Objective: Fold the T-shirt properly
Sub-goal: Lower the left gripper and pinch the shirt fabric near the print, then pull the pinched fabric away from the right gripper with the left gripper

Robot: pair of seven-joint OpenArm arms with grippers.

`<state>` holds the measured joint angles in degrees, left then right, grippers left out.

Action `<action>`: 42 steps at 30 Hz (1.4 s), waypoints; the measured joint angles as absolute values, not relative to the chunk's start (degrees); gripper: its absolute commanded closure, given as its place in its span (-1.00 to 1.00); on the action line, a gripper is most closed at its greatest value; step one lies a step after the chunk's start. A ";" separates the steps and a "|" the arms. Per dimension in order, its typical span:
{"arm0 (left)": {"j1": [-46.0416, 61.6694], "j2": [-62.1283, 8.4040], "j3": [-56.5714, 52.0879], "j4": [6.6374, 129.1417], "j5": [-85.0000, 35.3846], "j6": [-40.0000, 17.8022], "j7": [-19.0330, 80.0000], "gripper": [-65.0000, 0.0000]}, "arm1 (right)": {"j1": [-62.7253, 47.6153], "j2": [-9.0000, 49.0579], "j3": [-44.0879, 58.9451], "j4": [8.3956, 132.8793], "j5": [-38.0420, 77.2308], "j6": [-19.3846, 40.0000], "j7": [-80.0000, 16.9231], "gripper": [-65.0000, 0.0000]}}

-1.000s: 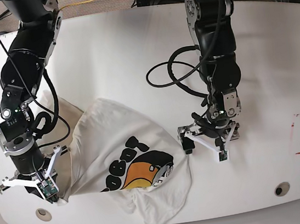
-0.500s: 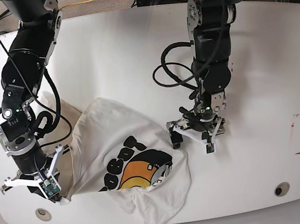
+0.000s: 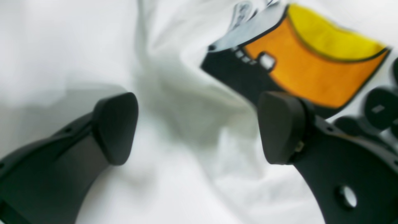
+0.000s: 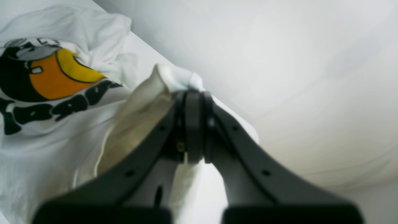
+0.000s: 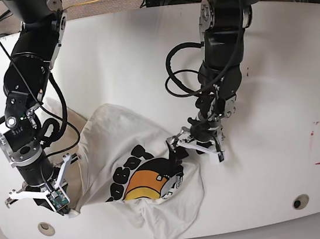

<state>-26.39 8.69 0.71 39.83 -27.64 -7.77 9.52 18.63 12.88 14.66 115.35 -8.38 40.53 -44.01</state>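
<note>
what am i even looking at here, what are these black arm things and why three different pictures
These are two robot arms at a white table, meant to fold a T-shirt. The base view looks down from above; the other two come from cameras on each wrist, looking past the fingers. The right gripper, at the left of the base view, is shut on a bunched edge of the crumpled shirt. The left gripper is open, its two dark pads spread just above the cloth beside the orange-yellow print, holding nothing.
</note>
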 measured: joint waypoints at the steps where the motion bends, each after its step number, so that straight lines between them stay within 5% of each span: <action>1: -26.65 8.67 1.02 39.16 -28.73 -7.77 9.32 -0.74 | 18.65 12.88 14.68 115.33 -8.38 40.53 -44.01 1.00; 18: -27.94 8.73 8.16 32.36 -34.28 -7.73 6.61 0.91 | 18.63 13.02 14.94 115.20 -8.34 40.53 -43.97 1.00; 28: -26.13 8.75 8.19 33.52 -33.91 -7.44 7.35 0.96 | 17.58 12.99 17.12 114.21 -7.46 40.56 -43.57 1.00; 42: -4.58 3.51 8.16 67.20 -35.07 -6.94 23.59 0.95 | 8.12 12.67 25.85 114.78 -7.53 40.53 -44.29 1.00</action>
